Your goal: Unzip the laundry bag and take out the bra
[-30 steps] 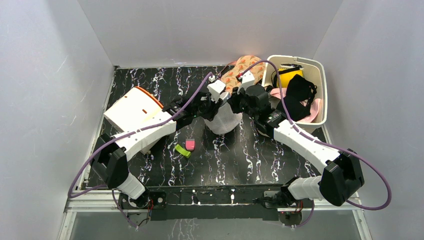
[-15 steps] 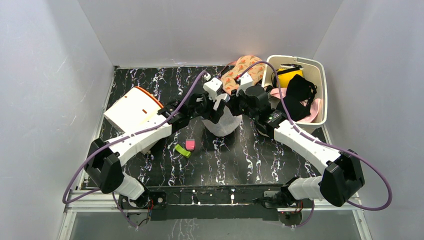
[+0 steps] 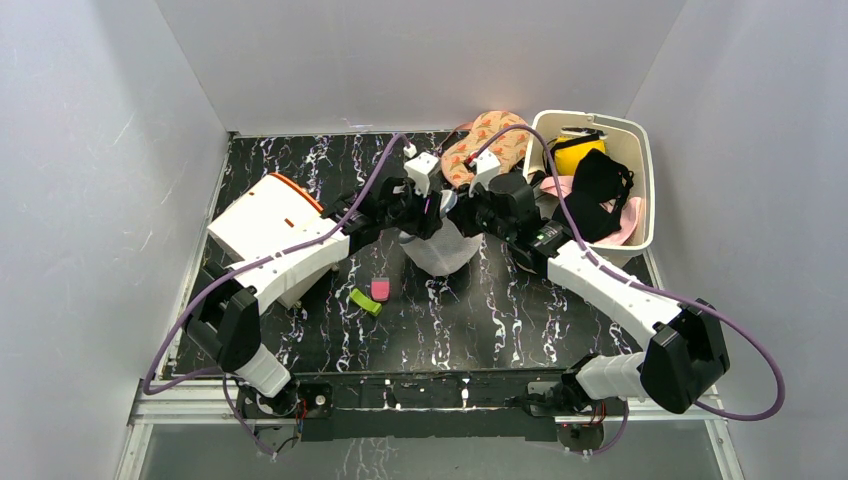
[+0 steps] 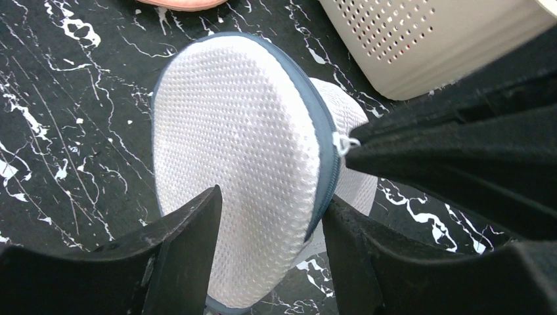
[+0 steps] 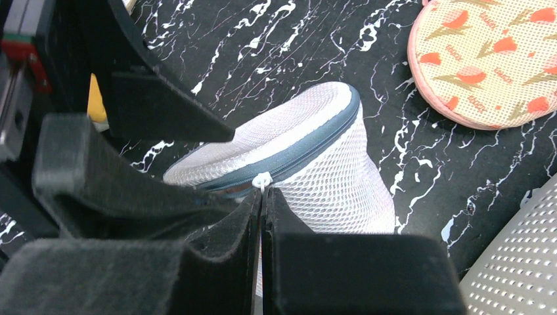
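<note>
From above, you see the laundry bag (image 3: 440,252) mid-table, tipped up between the left gripper (image 3: 424,212) and the right gripper (image 3: 458,214), with the white basket (image 3: 645,190) off to its right. Your left wrist camera shows its fingers (image 4: 177,256) parted around the bag's zipped lid rim, not yet clasping it. Your right wrist camera shows its fingers (image 5: 217,236) pressed together, pinching the white zipper pull (image 5: 263,179) on the rim.
</note>
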Tool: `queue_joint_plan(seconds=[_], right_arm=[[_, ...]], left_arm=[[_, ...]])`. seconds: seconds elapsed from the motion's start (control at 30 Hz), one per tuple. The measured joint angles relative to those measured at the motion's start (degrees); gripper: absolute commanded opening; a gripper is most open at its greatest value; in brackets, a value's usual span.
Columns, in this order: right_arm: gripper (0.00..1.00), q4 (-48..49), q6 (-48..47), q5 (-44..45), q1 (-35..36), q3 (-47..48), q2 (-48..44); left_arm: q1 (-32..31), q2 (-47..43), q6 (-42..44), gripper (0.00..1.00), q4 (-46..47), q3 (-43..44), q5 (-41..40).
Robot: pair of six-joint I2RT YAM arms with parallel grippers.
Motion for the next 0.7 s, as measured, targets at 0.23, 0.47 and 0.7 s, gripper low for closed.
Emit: queue_joint_plan(seconds=[0.23, 0.47, 0.7], right_arm=[[0.0, -1.4, 0.0, -1.0, 0.9, 0.0, -0.3], [0.0, -1.6, 0.0, 0.4, 1.1, 0.0, -0.7], [0.0, -2.4, 0.8, 6.4, 1.5, 0.2, -0.7]], left_arm=[[0.2, 0.0, 0.0, 0.24, -0.6, 0.3, 2.6], [0.1, 0.1, 2.1, 0.06, -1.7, 1.3, 3.8], [-0.1, 0.1, 5.3, 0.0, -2.0, 1.3, 4.9]])
